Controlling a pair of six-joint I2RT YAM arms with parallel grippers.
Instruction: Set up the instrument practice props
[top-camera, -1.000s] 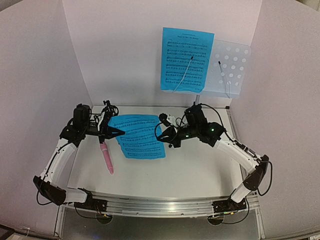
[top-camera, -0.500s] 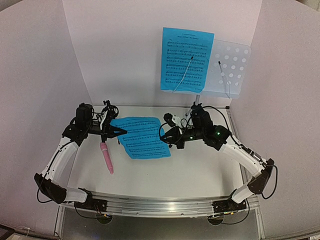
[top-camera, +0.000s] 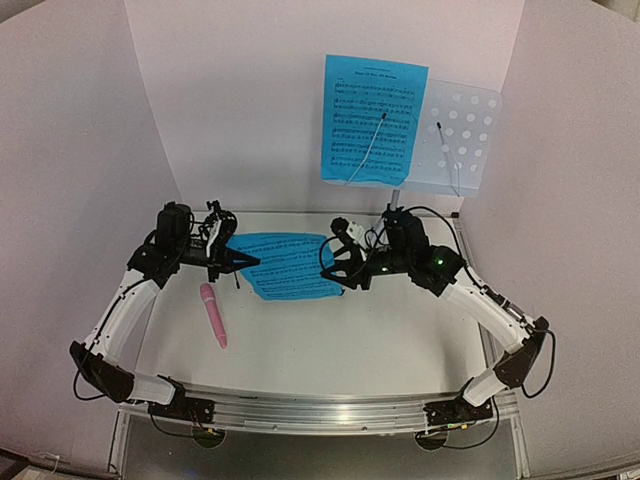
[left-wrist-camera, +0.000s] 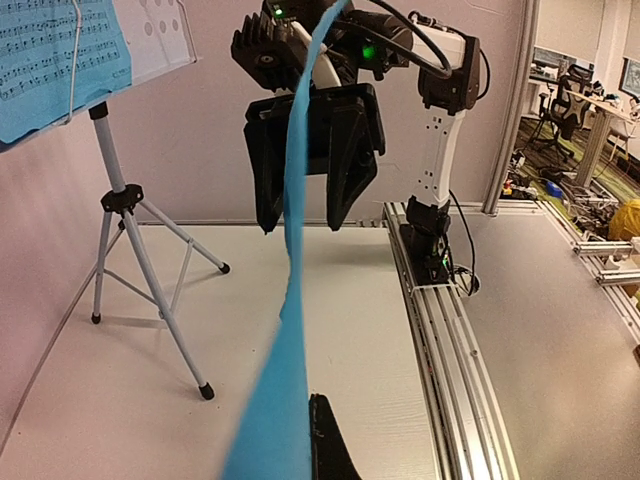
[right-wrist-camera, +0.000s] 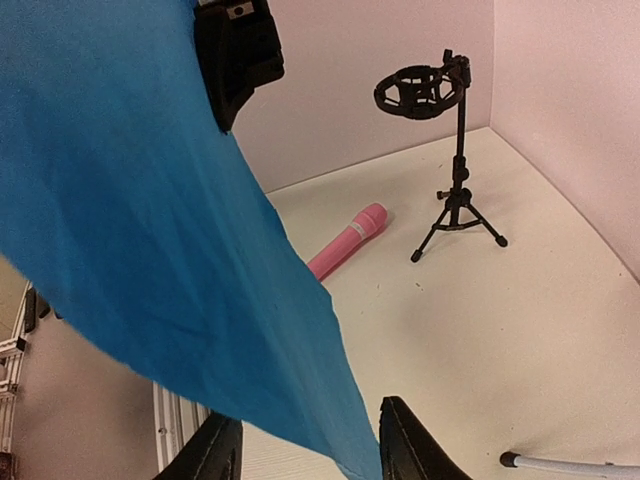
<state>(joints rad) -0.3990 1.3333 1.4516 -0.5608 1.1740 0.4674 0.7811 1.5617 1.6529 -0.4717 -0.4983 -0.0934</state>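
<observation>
Loose blue paper sheet of printed music (top-camera: 290, 265), held in the air above the white tabletop (top-camera: 400, 340), in front of and to the left of the pale blue perforated music stand on a silver tripod (top-camera: 465, 130). The sheet hangs curved between the two arms, its printed face upward in the overhead view. The left gripper (top-camera: 245, 262) is clenched on the sheet's left edge, the edge farther from the stand. The right gripper (left-wrist-camera: 302, 220), just in front of the stand's pole, is released. Its two black fingers (left-wrist-camera: 352, 150) stand apart and the sheet's right edge passes through the gap between them; whether it touches either finger cannot be told. A second blue sheet of printed music (top-camera: 373, 118) rests upright on the left half of the stand's desk, a thin wire retainer (top-camera: 368, 148) lying across it; the right half shows its round holes. The small black tripod microphone holder (right-wrist-camera: 461, 140), topped by a ring mount, stands upright on the tabletop well to the left of the stand, near the back wall. The pink stick microphone (top-camera: 213, 315) lies flat on the tabletop, farther from the stand than the loose sheet and apart from both grippers. Pale pink walls (top-camera: 240, 100) enclose the tabletop behind and beside the stand.
</observation>
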